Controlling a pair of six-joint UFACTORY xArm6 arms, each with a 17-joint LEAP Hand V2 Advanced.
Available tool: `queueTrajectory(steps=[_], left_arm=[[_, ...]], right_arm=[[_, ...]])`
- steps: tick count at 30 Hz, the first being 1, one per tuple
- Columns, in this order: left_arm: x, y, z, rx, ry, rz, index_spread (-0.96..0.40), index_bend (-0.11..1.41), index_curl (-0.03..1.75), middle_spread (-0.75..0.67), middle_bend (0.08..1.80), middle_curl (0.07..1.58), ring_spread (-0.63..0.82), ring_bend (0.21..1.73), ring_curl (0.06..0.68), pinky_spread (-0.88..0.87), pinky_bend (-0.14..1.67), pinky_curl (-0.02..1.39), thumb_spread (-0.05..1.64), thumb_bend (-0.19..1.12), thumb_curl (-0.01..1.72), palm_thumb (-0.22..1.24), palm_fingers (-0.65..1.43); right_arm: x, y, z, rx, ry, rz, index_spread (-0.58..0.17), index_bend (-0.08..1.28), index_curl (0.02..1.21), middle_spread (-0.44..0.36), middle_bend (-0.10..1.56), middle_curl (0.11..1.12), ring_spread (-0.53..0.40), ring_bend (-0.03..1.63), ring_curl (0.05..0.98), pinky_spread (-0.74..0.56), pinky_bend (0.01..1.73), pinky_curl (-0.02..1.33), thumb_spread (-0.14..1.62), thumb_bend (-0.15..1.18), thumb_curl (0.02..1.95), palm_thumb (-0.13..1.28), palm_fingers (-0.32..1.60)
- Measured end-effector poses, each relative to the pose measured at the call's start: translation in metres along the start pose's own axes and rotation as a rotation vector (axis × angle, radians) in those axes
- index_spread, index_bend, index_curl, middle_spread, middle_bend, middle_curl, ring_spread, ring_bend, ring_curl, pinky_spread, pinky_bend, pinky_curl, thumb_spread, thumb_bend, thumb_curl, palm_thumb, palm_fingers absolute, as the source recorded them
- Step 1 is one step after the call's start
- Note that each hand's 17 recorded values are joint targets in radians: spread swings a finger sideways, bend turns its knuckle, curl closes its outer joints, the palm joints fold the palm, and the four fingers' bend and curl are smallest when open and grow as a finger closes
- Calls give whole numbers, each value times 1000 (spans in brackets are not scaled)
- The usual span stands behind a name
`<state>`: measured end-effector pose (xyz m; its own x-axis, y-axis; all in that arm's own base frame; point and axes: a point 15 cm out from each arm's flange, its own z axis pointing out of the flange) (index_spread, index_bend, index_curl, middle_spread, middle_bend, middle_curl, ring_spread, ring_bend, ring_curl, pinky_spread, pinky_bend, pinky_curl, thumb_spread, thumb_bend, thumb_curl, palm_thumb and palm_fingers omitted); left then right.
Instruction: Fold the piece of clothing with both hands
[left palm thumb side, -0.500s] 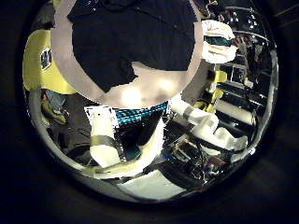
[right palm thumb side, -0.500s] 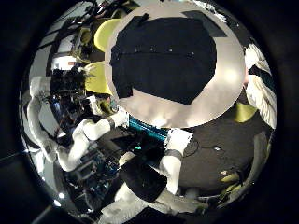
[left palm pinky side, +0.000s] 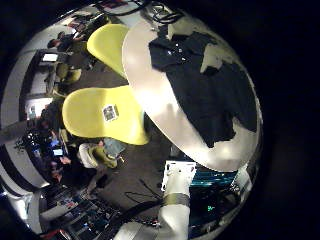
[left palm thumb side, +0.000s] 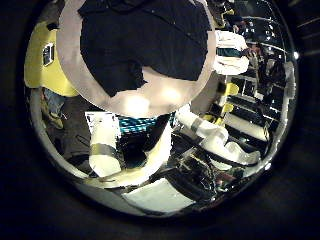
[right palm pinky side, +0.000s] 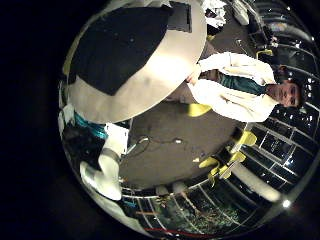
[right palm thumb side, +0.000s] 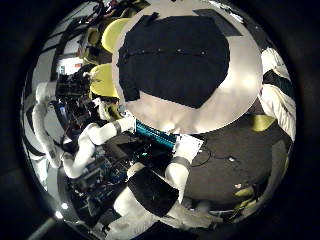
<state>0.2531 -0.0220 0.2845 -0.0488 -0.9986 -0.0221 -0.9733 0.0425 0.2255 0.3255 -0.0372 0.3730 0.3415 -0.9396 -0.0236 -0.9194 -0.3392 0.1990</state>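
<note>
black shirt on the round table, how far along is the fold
Nothing looks done: the black shirt lies spread flat on the round table, no fold visible. Nothing is in hand; every palm view sees it from far above, so neither robot hand is at the cloth. Reaching, gripping and folding all remain.

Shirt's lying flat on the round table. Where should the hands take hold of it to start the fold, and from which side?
Probably the shirt by its sleeve and the opposite outer edge, one per hand, coming down from above. It lies spread flat on the table, so only an edge offers cloth to pinch.
</note>
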Motion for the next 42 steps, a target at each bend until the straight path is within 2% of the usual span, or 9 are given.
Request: queueTrajectory(steps=[6, 12, 16, 24, 28, 32, 35, 38, 42], left_arm=[[3, -5, 40, -31, -107, 95, -46, 164, 332, 98, 270, 415, 150, 792, 190, 197, 448, 333, 1034, -47, 255, 70, 172], [15, -28, 75, 39, -155, 194, 4, 158, 324, 159, 221, 396, 269, 776, 183, 283, 466, 335, 915, -35, 275, 31, 117], [17, -39, 95, 58, -182, 234, 29, 150, 315, 216, 201, 385, 331, 777, 183, 316, 485, 339, 875, -33, 287, 31, 91], [21, -40, 130, 18, -237, 275, 58, 178, 314, 235, 236, 384, 379, 757, 172, 341, 459, 325, 836, -29, 308, 67, 145], [20, -43, 131, 13, -246, 271, 32, 198, 336, 78, 412, 436, 274, 719, 155, 271, 378, 296, 849, -20, 320, 129, 320], [21, -52, 124, 27, -246, 257, -79, 212, 378, -98, 673, 559, -91, 843, 183, -27, 458, 303, 927, 20, 344, 321, 740], [21, -57, 117, 42, -247, 239, -174, 232, 419, -211, 751, 633, -297, 1037, 259, -274, 633, 357, 979, 62, 364, 478, 1021], [21, -64, 109, 70, -243, 223, -257, 286, 478, -287, 789, 719, -388, 1174, 344, -420, 842, 450, 1025, 119, 394, 637, 1190], [23, -78, 92, 147, -228, 222, -379, 378, 580, -385, 844, 814, -443, 1278, 413, -533, 1027, 532, 1056, 135, 436, 757, 1137]], right_arm=[[1, 6, 23, -52, -32, 11, -332, 153, 269, 50, 223, 357, 181, 507, 227, 382, 482, 262, 1256, -15, 236, 214, 160], [-2, 7, 22, -47, -37, 21, -332, 154, 268, 50, 223, 357, 181, 506, 229, 381, 480, 265, 1257, -15, 234, 215, 160], [-2, 10, 22, -56, -34, 24, -329, 155, 268, 50, 222, 358, 182, 508, 230, 379, 477, 267, 1261, -13, 233, 217, 167], [-7, 21, 12, -43, -27, 44, -325, 157, 270, 51, 222, 357, 183, 509, 232, 386, 475, 269, 1271, -13, 235, 230, 176], [-8, 23, 11, -42, -26, 53, -322, 161, 272, 51, 221, 357, 182, 507, 232, 387, 468, 268, 1273, -14, 235, 231, 184], [-13, 22, 11, -48, -26, 50, -323, 159, 273, 51, 227, 358, 184, 506, 231, 387, 462, 266, 1273, -14, 235, 231, 193], [-18, 23, 11, -60, -31, 46, -323, 161, 276, 51, 225, 358, 184, 504, 230, 387, 458, 265, 1273, -14, 235, 231, 195], [-21, 23, 10, -61, -32, 38, -324, 156, 274, 47, 232, 359, 179, 516, 233, 389, 454, 263, 1277, -11, 235, 238, 218], [-26, 21, 13, -72, -31, 24, -318, 145, 262, 34, 246, 362, 131, 589, 245, 372, 497, 266, 1285, -6, 237, 264, 322]])
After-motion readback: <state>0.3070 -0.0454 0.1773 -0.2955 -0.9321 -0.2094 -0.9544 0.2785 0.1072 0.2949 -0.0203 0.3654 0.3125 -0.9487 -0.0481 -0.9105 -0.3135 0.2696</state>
